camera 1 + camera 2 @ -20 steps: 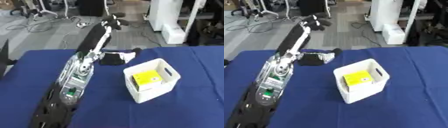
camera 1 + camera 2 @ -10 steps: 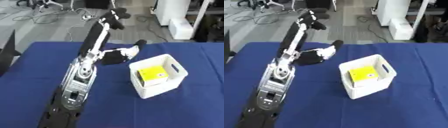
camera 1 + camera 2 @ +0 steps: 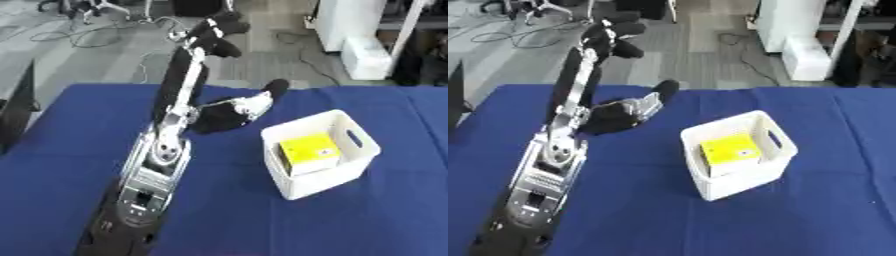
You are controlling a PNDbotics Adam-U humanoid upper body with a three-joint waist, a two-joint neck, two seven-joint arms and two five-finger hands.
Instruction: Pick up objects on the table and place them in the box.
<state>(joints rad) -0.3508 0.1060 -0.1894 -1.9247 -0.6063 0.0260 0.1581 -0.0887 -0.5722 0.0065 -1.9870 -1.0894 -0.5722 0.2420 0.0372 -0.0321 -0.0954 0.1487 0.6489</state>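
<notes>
A white box [image 3: 325, 182] stands on the blue table [image 3: 367, 225], right of centre, with a yellow block [image 3: 308, 152] inside it. Left of the box and a little farther back the thumb of my left hand, black with a white part [image 3: 234, 109], sticks out. My left arm rises from the lower left edge. My left hand [image 3: 215, 34] is up past the table's far edge. Its fingers look curled, with nothing visible in them. My right hand shows in no view.
Beyond the far edge is grey floor with cables [image 3: 105, 30] and a white cabinet [image 3: 367, 52] at the back right. A dark panel [image 3: 13, 105] stands at the table's left edge. Bare blue cloth lies in front of and right of the box.
The whole picture has shifted, so the camera has moved. My left arm stays raised with the hand near the top. The box keeps its place on the table.
</notes>
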